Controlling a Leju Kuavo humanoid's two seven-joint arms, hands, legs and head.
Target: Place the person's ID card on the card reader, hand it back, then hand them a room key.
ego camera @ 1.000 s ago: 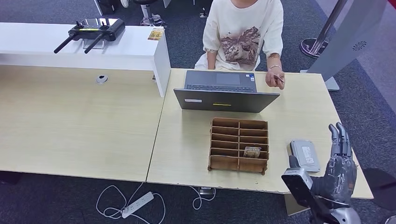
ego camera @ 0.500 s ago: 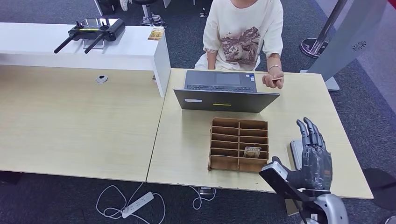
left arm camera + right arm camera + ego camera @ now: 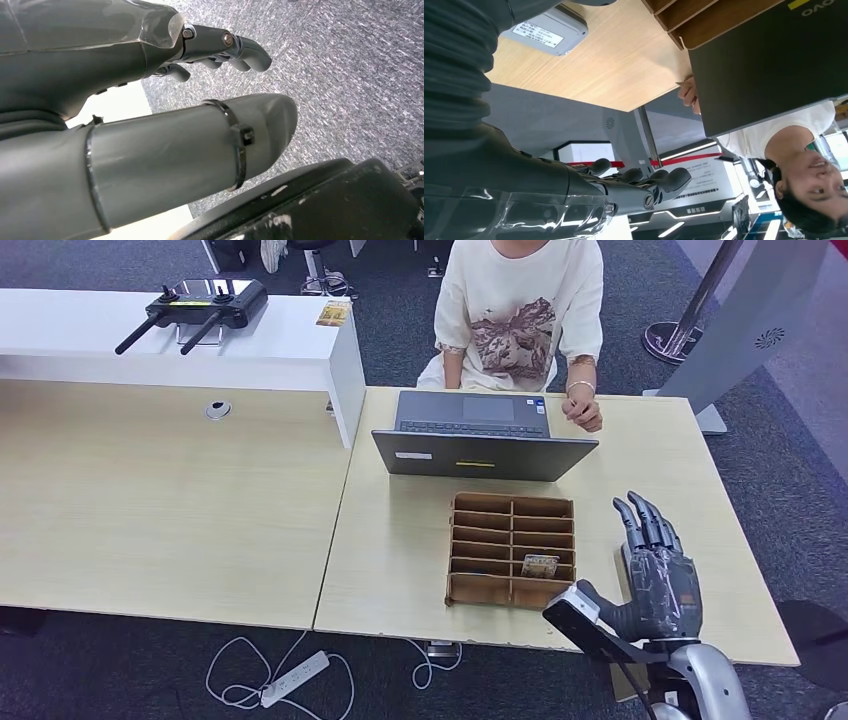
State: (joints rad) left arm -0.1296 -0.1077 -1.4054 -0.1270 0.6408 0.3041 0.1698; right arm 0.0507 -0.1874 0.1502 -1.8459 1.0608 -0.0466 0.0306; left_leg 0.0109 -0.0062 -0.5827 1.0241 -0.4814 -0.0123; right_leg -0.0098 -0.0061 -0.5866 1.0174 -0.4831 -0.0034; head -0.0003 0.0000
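My right hand (image 3: 658,575) hovers with fingers apart, holding nothing, over the grey flat card reader (image 3: 548,31); the ID card is in the person's hand (image 3: 583,412), far ahead across the tabletop (image 3: 660,465)

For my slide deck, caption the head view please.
Open right hand raised over the desk beside the wooden organizer, facing a seated person.

Floor: grey carpet (image 3: 150,660) is lying under everything.
Bench: pale wood bench (image 3: 170,510) is spanning the room.
Counter: white counter (image 3: 150,335) is standing behind.
Cable: power strip (image 3: 295,678) is trailing below.
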